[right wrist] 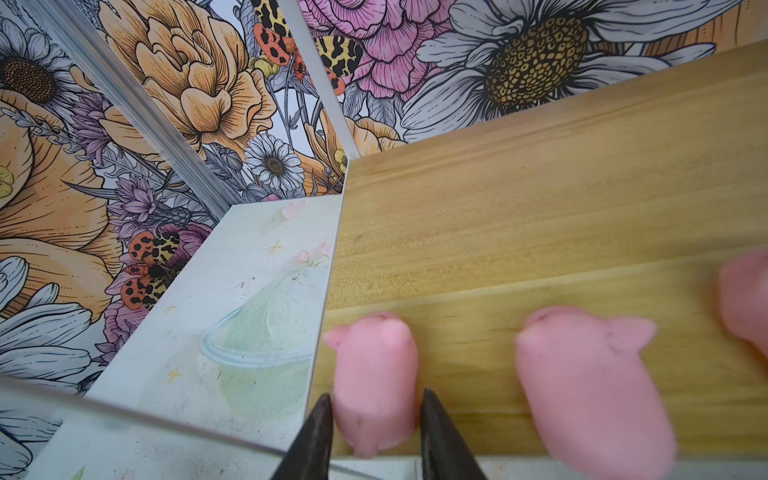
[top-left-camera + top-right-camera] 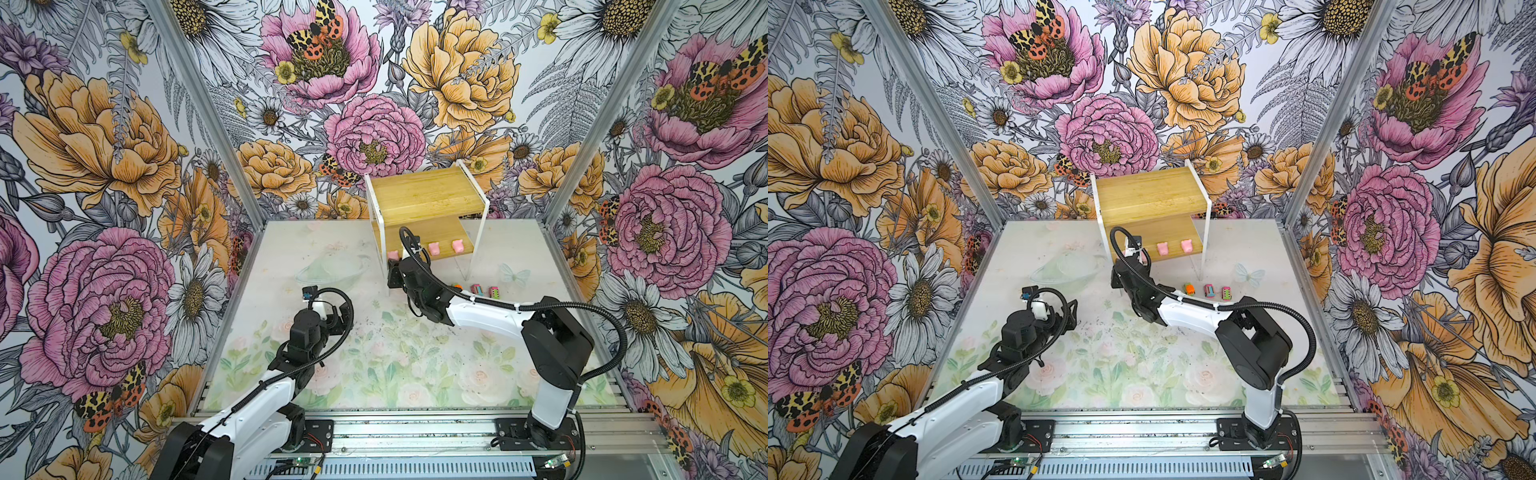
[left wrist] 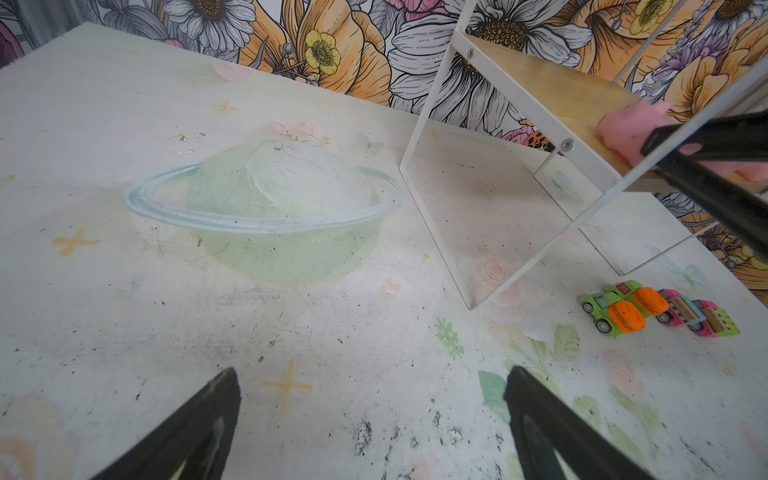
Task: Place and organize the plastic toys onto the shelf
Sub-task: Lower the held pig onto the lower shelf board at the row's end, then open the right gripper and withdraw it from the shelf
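Note:
The shelf (image 2: 428,195) stands at the back with pale pink figures lined up on its lower bamboo board (image 1: 540,232). My right gripper (image 1: 376,409) reaches to that board's left end. Its fingertips flank the leftmost pink figure (image 1: 376,365) with thin gaps, and the figure rests on the wood. Another pink figure (image 1: 582,374) lies beside it, and a third (image 1: 748,299) is at the picture's edge. One orange-and-green car (image 3: 623,307) and two pink cars (image 3: 698,316) sit on the mat by the shelf's front leg. My left gripper (image 3: 372,386) hovers open and empty over the mat.
The shelf's thin white legs (image 2: 469,266) stand close to the cars (image 2: 476,289). The right arm's cable (image 2: 409,241) loops in front of the lower board. A printed planet (image 3: 262,195) marks the mat left of the shelf. Floral walls close in the back and sides.

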### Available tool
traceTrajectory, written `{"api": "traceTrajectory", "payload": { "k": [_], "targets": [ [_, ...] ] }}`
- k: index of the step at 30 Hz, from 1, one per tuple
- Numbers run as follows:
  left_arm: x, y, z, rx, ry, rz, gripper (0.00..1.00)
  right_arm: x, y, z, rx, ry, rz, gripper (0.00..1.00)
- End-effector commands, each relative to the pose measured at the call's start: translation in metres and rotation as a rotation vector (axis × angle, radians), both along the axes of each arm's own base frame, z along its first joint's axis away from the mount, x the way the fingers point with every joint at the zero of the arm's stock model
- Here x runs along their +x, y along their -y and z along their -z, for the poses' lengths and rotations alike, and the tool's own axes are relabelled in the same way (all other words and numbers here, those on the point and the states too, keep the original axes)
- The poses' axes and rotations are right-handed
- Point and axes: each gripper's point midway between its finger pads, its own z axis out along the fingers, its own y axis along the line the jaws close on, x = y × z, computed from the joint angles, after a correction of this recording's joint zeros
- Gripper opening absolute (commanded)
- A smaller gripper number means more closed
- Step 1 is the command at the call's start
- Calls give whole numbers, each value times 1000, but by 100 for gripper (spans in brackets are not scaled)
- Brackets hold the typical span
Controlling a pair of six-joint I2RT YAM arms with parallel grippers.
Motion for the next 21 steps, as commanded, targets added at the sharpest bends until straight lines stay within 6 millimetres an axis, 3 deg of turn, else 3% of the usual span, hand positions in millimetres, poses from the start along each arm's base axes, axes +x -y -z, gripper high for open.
{"api": "traceTrajectory", "payload": {
  "k": [1, 16, 21],
  "targets": [
    [0, 0, -2, -1, 19, -1, 99, -13, 7, 19, -47, -67, -8, 37],
    [0, 1, -1, -1, 19, 1, 99, -24, 7, 19, -45, -84, -21, 47],
    [0, 2, -1, -2, 15, 7, 99, -38, 3, 20, -54, -101, -61, 48]
  ]
}}
